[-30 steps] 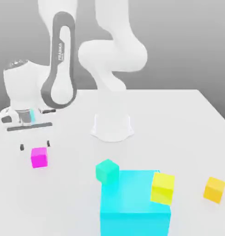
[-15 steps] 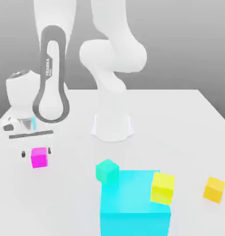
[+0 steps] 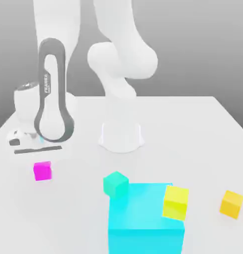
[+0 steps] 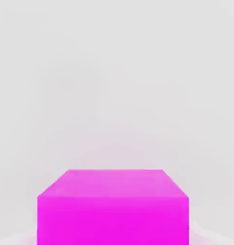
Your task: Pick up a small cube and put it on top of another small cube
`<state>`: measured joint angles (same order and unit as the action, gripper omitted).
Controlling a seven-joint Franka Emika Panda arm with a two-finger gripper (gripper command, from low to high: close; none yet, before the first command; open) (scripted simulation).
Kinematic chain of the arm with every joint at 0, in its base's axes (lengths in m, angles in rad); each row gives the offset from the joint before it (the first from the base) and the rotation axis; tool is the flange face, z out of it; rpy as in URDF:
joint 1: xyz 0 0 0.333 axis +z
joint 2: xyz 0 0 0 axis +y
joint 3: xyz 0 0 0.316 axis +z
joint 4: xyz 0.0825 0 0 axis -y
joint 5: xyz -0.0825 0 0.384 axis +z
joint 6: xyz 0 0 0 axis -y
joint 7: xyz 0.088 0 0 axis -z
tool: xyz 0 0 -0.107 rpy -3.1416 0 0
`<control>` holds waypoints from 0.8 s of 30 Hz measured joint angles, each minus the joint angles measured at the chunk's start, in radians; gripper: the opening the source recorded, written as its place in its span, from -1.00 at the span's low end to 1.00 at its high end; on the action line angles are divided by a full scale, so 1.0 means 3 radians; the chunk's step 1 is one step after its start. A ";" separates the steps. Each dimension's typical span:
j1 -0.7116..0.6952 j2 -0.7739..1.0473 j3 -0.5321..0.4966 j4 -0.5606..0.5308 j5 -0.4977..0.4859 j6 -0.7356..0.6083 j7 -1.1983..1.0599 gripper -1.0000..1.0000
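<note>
Resting on white table (image 3: 193, 129), exterior view's left: small cube (image 3: 42, 170), magenta, apart from teal cube (image 3: 116, 183) on big cyan block (image 3: 145, 218). Pincer (image 3: 42, 159) clenched, directly above small cube; hold unconfirmed.

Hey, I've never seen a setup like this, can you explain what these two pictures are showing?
It's a simulated white robot arm on a white table. One picture looks on from outside; the other comes from a camera on the hand. The gripper is shut, low over the small pink cube, which sits on the table. I can't tell if it's gripped. Also there: a teal cube, a big cyan block with a yellow cube on it, and an orange cube.
</note>
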<state>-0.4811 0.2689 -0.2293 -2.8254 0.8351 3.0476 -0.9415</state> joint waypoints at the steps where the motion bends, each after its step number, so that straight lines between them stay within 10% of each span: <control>1: 0.0063 -0.0027 -0.0089 -0.0007 -0.0089 -0.0044 0.0068 -1.00; 24: 0.0859 -0.0769 -0.1457 -0.0239 -0.2264 -0.0543 0.1666 -1.00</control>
<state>-0.2234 0.0382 -0.6664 -2.8971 0.1558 2.8848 -0.4416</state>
